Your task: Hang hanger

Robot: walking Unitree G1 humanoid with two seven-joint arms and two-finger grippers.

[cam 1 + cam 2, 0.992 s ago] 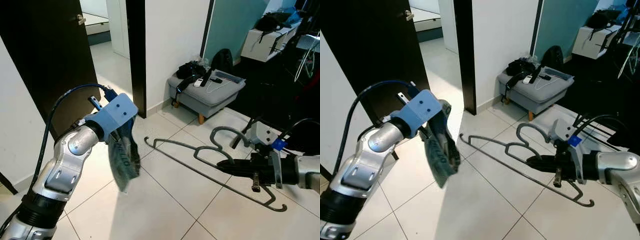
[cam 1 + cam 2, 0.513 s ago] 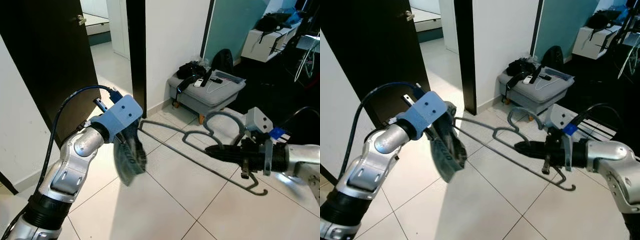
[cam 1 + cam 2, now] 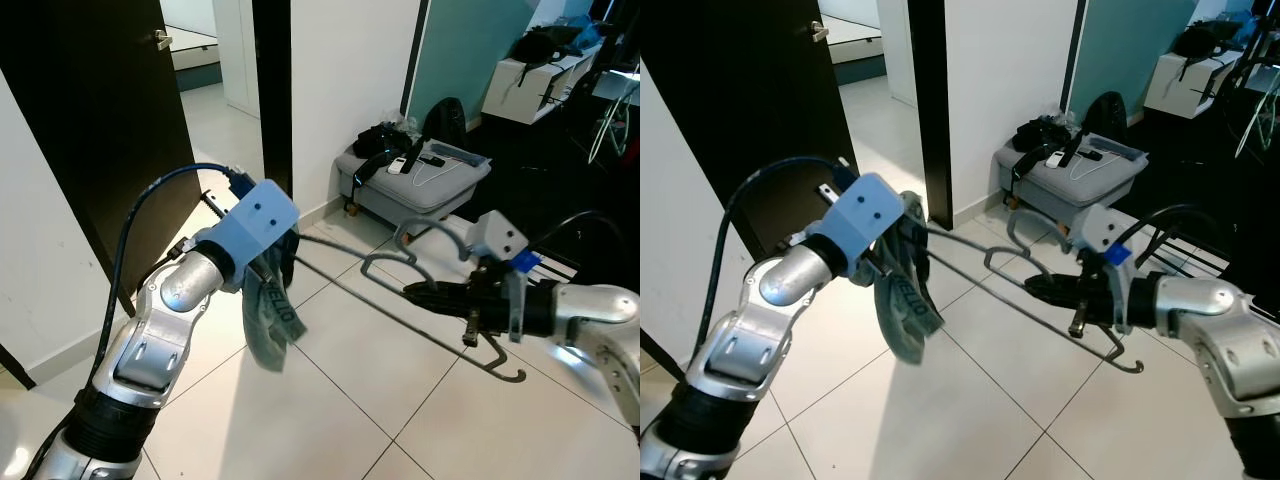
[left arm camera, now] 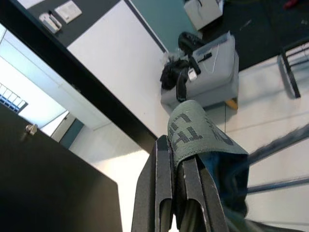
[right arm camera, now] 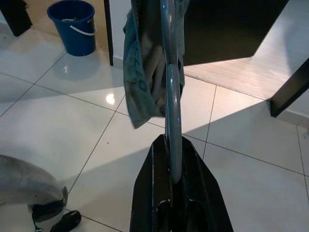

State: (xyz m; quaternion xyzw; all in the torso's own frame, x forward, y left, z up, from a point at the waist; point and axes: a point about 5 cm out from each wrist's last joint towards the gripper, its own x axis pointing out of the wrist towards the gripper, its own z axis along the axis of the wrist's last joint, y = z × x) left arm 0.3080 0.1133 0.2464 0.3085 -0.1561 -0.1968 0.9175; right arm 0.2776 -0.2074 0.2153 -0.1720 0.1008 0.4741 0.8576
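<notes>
My left gripper (image 4: pixel 176 145) is shut on a grey-green cloth (image 3: pixel 272 322) with dark lettering, which hangs from it at chest height over the tiled floor. My right gripper (image 3: pixel 428 292) is shut on the bar of a grey metal hanger (image 5: pixel 172 116), held roughly level and pointing towards the left arm. The hanger's far end reaches the cloth (image 5: pixel 145 72) and lies against or inside its folds; I cannot tell which. Its hook (image 3: pixel 432 229) curves up just above the right gripper.
A grey footstool (image 3: pixel 420 185) piled with bags and small items stands by the white wall ahead. A dark door (image 3: pixel 90 120) stands open on the left. A blue bucket (image 5: pixel 77 26) sits on the tiles behind the cloth. Dark furniture lies at the right.
The right gripper has carried the hanger left and up until its far end meets the cloth. The left arm has brought the cloth slightly rightwards.
</notes>
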